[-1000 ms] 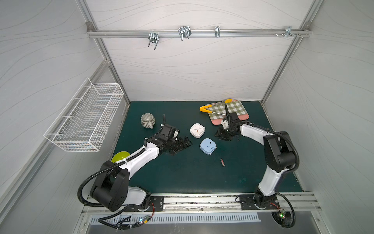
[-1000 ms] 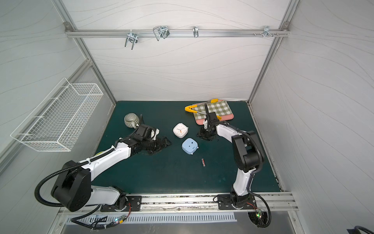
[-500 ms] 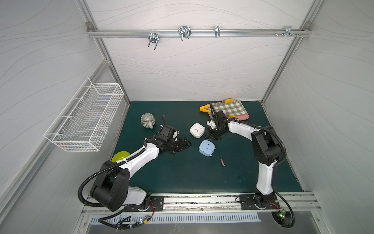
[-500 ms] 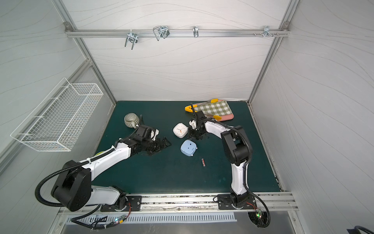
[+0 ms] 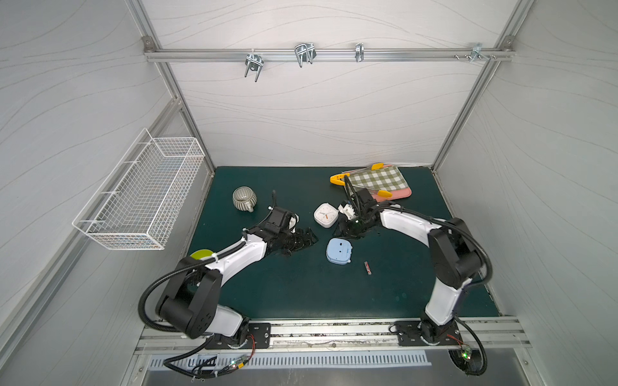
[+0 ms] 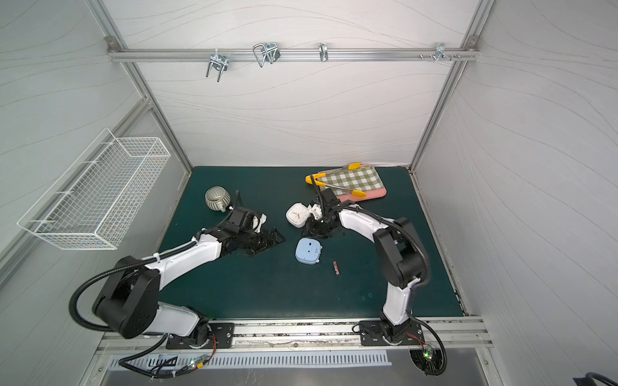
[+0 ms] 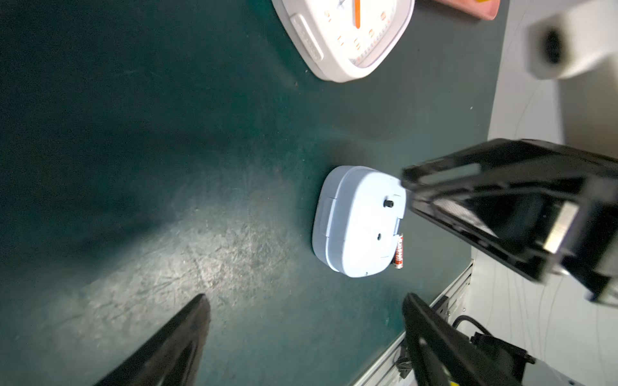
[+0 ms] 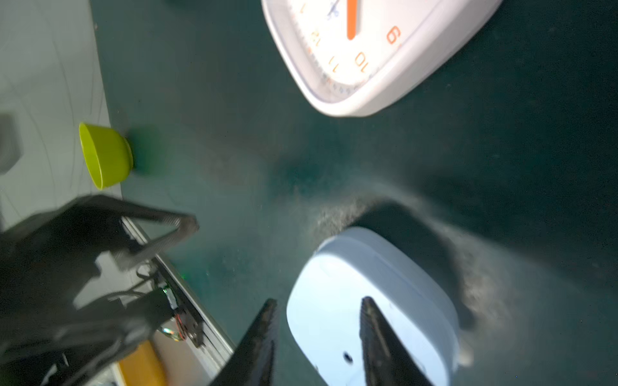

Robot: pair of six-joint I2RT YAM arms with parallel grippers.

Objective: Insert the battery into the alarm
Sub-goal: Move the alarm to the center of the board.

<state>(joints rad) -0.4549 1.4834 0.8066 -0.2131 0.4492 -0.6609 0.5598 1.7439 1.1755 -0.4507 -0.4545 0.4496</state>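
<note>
The light blue alarm (image 5: 338,251) (image 6: 308,250) lies back-up on the green mat; it also shows in the left wrist view (image 7: 357,222) and the right wrist view (image 8: 384,290). The red battery (image 5: 368,268) (image 6: 336,268) lies loose on the mat to its right, apart from it (image 7: 398,251). My right gripper (image 5: 351,229) (image 8: 319,307) hovers just behind the alarm's far edge, open, with one finger over the alarm's back and the other off its side. To the alarm's left my left gripper (image 5: 307,238) (image 7: 307,320) stands open and holds nothing.
A white clock (image 5: 325,215) lies face-up just behind the blue alarm, close to the right gripper. A grey mug (image 5: 244,199) and a green bowl (image 5: 200,254) sit left. Checkered cloth (image 5: 378,178) with yellow tongs (image 5: 337,180) lies at the back right. A wire basket (image 5: 143,194) hangs on the left wall.
My right gripper has swung left from beside the cloth to between the white clock and the blue alarm. The alarm has slid slightly toward the front. The left arm has barely moved.
</note>
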